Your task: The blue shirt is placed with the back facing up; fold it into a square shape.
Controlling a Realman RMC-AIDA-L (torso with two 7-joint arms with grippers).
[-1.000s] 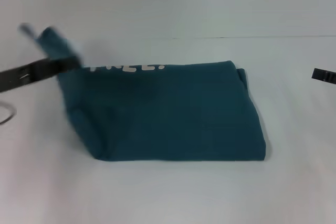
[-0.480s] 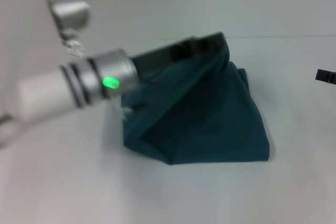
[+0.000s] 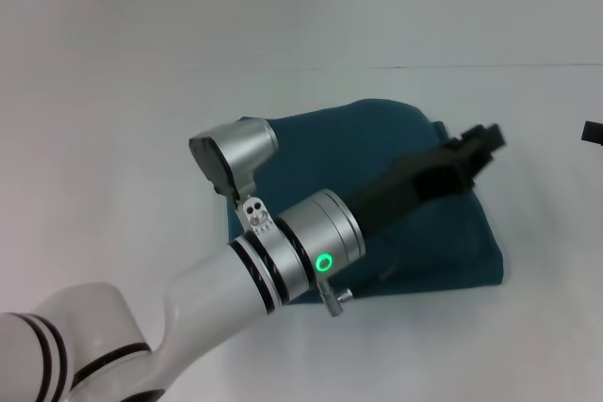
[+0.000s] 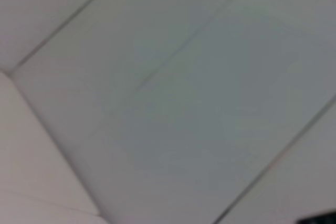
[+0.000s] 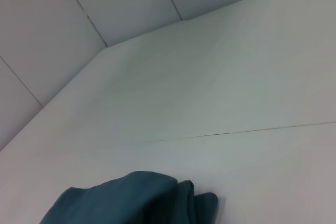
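The blue shirt lies on the white table as a folded, roughly square bundle with only plain teal cloth showing. My left arm reaches across it from the near left. The dark left gripper hovers at the bundle's far right corner, and whether it holds cloth cannot be made out. A small black tip of my right gripper shows at the right border, away from the shirt. The right wrist view catches the shirt's bunched edge. Only pale panels appear in the left wrist view.
The white table extends on all sides of the shirt. A thin seam runs across the far part of the surface, and it also shows in the right wrist view as a seam.
My left arm has swept from the far left across to the right, carrying the shirt's left part over. The bundle is now narrower and the cream lettering is covered. The right gripper barely moved.
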